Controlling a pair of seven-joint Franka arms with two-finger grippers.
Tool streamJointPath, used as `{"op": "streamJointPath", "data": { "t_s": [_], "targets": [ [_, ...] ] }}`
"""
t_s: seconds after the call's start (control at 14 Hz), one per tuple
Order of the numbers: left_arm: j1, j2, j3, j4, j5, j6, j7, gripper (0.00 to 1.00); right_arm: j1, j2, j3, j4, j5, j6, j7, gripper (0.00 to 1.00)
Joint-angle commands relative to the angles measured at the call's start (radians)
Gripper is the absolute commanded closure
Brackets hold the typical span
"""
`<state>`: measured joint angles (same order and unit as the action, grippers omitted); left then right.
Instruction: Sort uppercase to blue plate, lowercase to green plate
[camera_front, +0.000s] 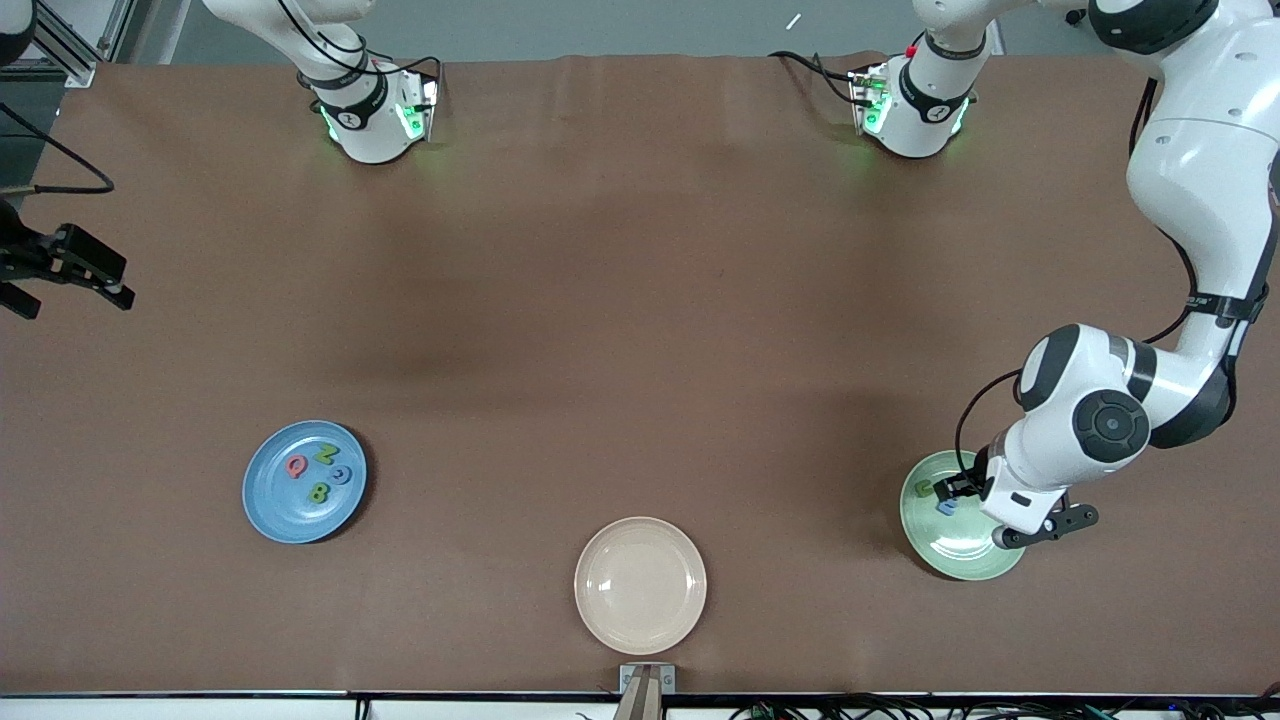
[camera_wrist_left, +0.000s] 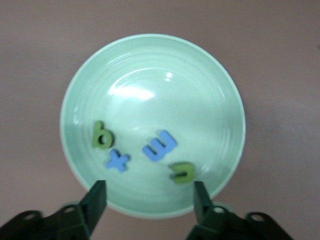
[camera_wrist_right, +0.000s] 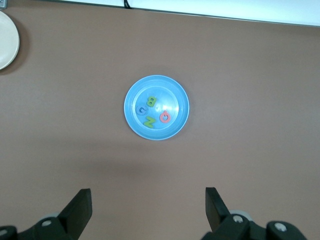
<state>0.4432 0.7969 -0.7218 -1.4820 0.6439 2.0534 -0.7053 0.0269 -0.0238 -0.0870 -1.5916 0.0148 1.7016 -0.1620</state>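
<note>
All four small letters (camera_wrist_left: 150, 152) lie in the green plate (camera_wrist_left: 150, 60). The left end effector (camera_wrist_left: 150, 197) hangs over it, open and empty. The right end effector (camera_wrist_right: 147, 210) waits open and empty, high over the desk (camera_front: 640, 300). The sorting looks done, so the left arm only needs to lift away.

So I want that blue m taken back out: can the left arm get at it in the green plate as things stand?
Probably yes. The left tool hangs open right over the green plate, and the blue m lies flat with nothing on it, though the green u sits close beside.

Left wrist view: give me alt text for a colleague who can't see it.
Four small foam letters lie in the green plate: a blue m, a blue x, a green u and a green q-like piece. The left gripper hangs above with open, empty jaws.
</note>
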Motion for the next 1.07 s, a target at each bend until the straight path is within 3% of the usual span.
{"op": "streamJointPath", "data": {
  "t_s": [0.0, 0.36, 0.57, 0.86, 1.0],
  "targets": [
    [0.067, -0.114, -0.082, -0.02, -0.001, -0.1, 0.032, 0.0, -0.002, -0.005, 0.006, 0.033, -0.015, -0.034, 0.021, 0.0],
    [0.245, -0.214, -0.224, -0.017, -0.001, -0.168, 0.09, 0.0, 0.002, -0.013, 0.004, 0.033, -0.015, -0.079, 0.024, 0.0],
    [0.269, -0.313, -0.231, -0.015, -0.003, -0.248, 0.125, 0.0, 0.027, -0.015, 0.004, 0.035, -0.013, -0.13, 0.136, 0.0],
    [0.27, -0.433, -0.268, -0.011, -0.012, -0.32, 0.263, 0.0, 0.002, -0.007, 0.01, 0.05, -0.007, -0.126, 0.13, 0.0],
    [0.272, -0.503, -0.251, -0.006, -0.12, -0.325, 0.331, 0.0, -0.056, -0.008, 0.076, 0.05, -0.009, -0.126, 0.13, 0.0]
  ]
}}
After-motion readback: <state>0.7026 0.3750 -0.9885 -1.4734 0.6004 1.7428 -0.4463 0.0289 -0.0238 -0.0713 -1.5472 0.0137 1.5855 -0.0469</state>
